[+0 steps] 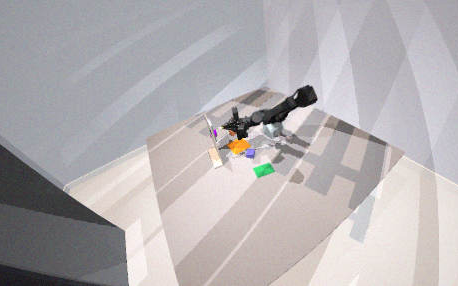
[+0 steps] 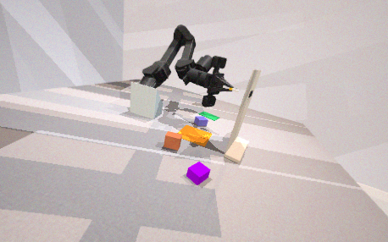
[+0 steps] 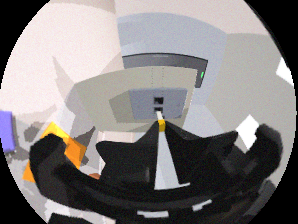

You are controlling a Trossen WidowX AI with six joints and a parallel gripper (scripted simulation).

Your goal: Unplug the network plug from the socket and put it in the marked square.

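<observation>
The upright panel [image 1: 209,125] [image 2: 241,118] [image 3: 97,95] carries a blue-grey socket plate [image 3: 142,104] with dark openings. My gripper [image 1: 224,127] [image 2: 229,88] [image 3: 160,123] is shut on the plug [image 2: 232,89] [image 3: 161,125], whose yellow part shows between the fingertips and whose pale front points at the panel. In the exterior view a gap shows between the plug and the panel, so the plug is out of the socket and in the air. A flat green square [image 1: 264,170] [image 2: 208,116] lies on the table, away from the panel. The tab cannot be made out.
An orange piece [image 1: 239,146] [image 2: 195,135] [image 3: 75,151] lies below the arm. Nearby are a blue-violet block [image 1: 250,153] [image 2: 201,122] [image 3: 7,131], an orange-red block [image 2: 172,141] and a purple cube [image 2: 198,173]. The panel's foot [image 1: 215,158] [image 2: 236,151] rests on the table.
</observation>
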